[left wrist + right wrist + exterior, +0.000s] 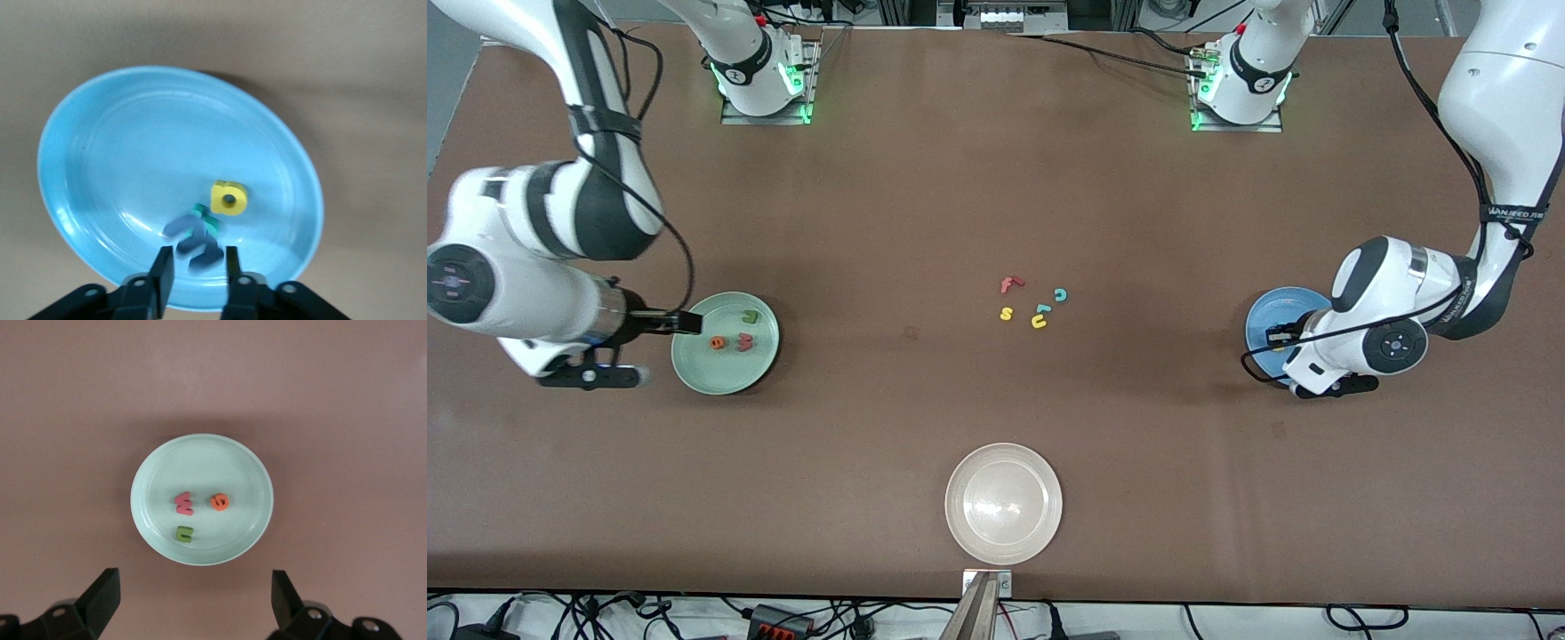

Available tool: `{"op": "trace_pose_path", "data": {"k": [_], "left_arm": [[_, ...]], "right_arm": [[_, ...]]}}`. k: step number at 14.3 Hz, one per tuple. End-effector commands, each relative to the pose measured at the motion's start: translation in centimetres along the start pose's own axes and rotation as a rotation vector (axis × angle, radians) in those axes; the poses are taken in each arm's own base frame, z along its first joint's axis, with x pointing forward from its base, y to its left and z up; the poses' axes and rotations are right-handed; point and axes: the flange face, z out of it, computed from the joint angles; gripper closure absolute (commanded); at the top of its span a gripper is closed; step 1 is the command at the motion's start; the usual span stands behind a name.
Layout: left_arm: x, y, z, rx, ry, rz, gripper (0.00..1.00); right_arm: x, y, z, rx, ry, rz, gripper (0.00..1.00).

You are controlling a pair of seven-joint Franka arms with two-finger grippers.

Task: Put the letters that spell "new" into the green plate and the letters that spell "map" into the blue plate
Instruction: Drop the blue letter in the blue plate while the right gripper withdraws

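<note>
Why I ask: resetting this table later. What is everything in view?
green plate: one, mint, toward the right arm's end
n, e, w: one each, olive, orange, pink, in green plate
blue plate: one, toward the left arm's end
a, p: one each, yellow, teal, in blue plate
m: one, blue, blurred, at left claw's tips
f, s, c, u: red, yellow, teal, yellow, mid-table
teal letter: one, shape unclear, beside u
beige plate: one, nearest the camera
left claw: open, over blue plate
right claw: open, by green plate's rim
</note>
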Motion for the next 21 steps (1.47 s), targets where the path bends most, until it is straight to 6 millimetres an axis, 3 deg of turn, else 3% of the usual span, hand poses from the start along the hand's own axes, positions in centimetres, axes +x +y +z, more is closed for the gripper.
{"op": "trace_pose_path", "data": {"k": [1, 2, 4, 5, 8, 10, 12, 15, 18, 19, 21], "left_arm": [[-0.7, 0.1, -2.1, 0.036, 0.024, 0.037, 0.00], [-0.9, 0.2, -3.5, 0.047, 0.034, 0.038, 0.00], [-0.8, 1.1, -7.6, 0.034, 0.093, 0.041, 0.00], [-0.8, 1.4, -9.5, 0.032, 0.104, 0.047, 0.00], [-0.7, 0.7, -14.4, 0.034, 0.129, 0.192, 0.00], [-0.3, -0.8, -17.6, 0.031, 0.170, 0.269, 0.00], [-0.5, -2.4, -20.7, 0.031, 0.186, 0.313, 0.00], [-2.4, -3.9, -26.4, 0.010, 0.199, 0.378, 0.00], [-6.8, -3.9, -30.9, -0.023, 0.223, 0.384, 0.00], [-7.9, -4.7, -32.1, -0.042, 0.236, 0.359, 0.00], [-9.7, -4.6, -33.7, -0.050, 0.254, 0.323, 0.00]], "right_arm": [[-0.1, 2.6, -5.5, 0.022, 0.029, 0.037, 0.00], [-1.1, 5.0, -8.1, 0.031, 0.058, 0.070, 0.00], [-2.7, 6.5, -11.5, 0.038, 0.113, 0.086, 0.00], [-3.8, 8.6, -13.2, 0.048, 0.139, 0.118, 0.00], [-6.0, 13.0, -16.0, 0.082, 0.194, 0.119, 0.00], [-6.8, 13.2, -16.8, 0.078, 0.203, 0.090, 0.00], [-7.0, 12.2, -17.0, 0.065, 0.203, 0.072, 0.00], [-7.8, 11.7, -17.2, 0.057, 0.184, 0.067, 0.00], [-8.8, 12.0, -16.4, 0.053, 0.141, 0.080, 0.00], [-8.8, 12.0, -16.5, 0.052, 0.151, 0.081, 0.00], [-8.6, 11.9, -16.9, 0.049, 0.182, 0.079, 0.00]]}}
